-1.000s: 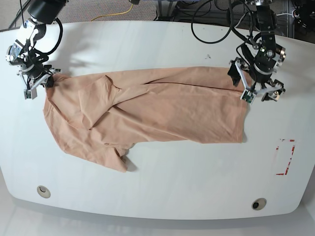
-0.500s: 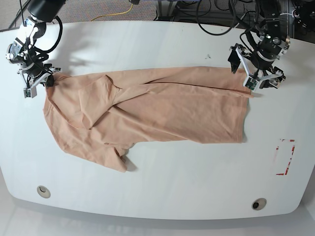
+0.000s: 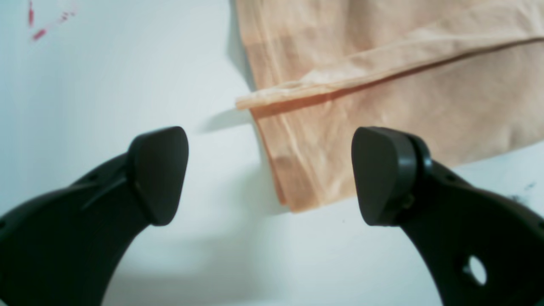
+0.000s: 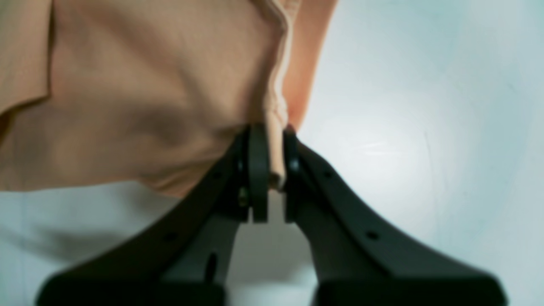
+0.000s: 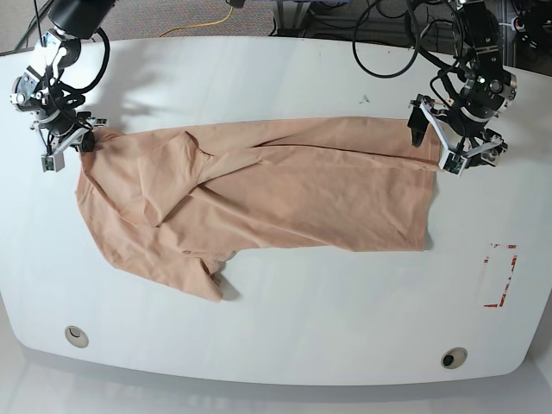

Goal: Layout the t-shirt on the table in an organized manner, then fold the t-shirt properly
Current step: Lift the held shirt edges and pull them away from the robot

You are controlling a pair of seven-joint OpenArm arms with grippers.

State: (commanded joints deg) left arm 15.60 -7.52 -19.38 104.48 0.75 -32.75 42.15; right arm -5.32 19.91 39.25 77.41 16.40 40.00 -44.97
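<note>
The shirt [image 5: 259, 194] is spread lengthwise across the table [image 5: 276, 328]. One far corner is pinched in the right gripper [image 4: 272, 170]. The left gripper [image 3: 270, 174] is held wide apart, empty, over the shirt's opposite far corner.

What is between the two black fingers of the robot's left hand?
In the left wrist view, the left hand is open. Between its fingers lie the corner of the t-shirt and bare white table. It grips nothing.
</note>
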